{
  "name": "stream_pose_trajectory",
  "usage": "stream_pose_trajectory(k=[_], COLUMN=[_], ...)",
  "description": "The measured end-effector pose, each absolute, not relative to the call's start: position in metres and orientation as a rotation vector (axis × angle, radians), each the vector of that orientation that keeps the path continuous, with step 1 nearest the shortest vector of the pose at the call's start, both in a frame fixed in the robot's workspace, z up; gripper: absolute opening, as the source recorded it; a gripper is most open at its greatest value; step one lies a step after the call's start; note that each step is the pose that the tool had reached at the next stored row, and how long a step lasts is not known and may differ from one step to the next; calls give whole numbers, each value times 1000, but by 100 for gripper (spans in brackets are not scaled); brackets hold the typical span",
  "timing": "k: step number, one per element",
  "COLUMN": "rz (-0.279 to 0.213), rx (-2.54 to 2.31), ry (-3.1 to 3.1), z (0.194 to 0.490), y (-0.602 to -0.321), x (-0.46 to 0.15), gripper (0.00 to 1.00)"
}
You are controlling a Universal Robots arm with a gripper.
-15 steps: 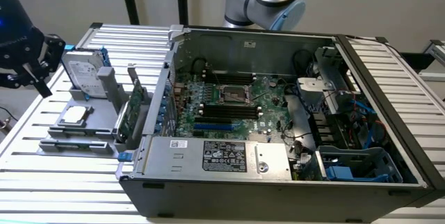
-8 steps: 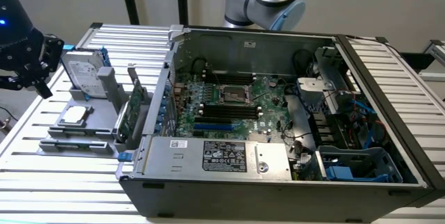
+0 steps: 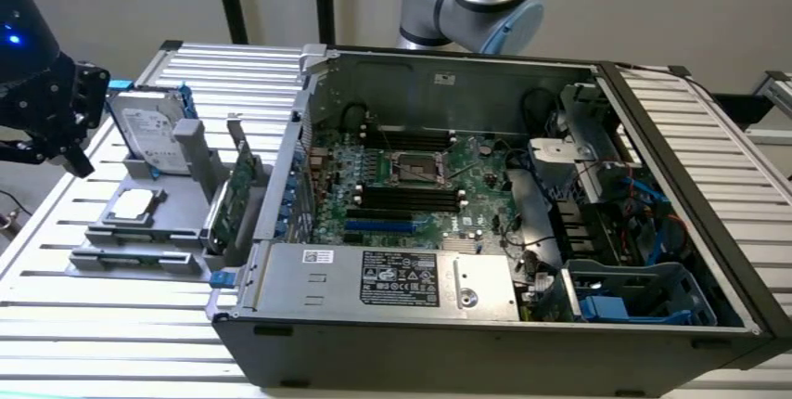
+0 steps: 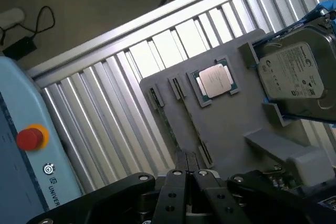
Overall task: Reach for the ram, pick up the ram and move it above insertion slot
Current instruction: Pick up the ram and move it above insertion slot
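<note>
Wrist view: fingers (image 4: 176,180) closed, gripping nothing, positioned over the edge of the gray holder (image 4: 226,124), near the ram (image 4: 165,124) standing on edge in it.

Overall: soft, even indoor light; the exterior view is fairly bright.
Glare: pale sheen on the table slats (image 3: 111,325); the processor lid (image 4: 215,81) shines.
Shadow: computer case (image 3: 495,353) dim inside; floor (image 4: 79,3) dark.
Glow: blue lamp (image 3: 13,40) lit.
</note>
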State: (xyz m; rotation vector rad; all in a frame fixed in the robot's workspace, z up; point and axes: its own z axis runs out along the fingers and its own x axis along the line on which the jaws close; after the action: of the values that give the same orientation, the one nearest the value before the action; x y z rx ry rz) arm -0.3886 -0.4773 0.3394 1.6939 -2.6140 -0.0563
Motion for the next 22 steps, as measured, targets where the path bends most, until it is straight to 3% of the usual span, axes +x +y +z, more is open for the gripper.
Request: stream_pose_trajectory(k=[22], rz=[-46], rx=[2130], ry=[-2267], z=[333], y=[-477], x=[-389], gripper=[11])
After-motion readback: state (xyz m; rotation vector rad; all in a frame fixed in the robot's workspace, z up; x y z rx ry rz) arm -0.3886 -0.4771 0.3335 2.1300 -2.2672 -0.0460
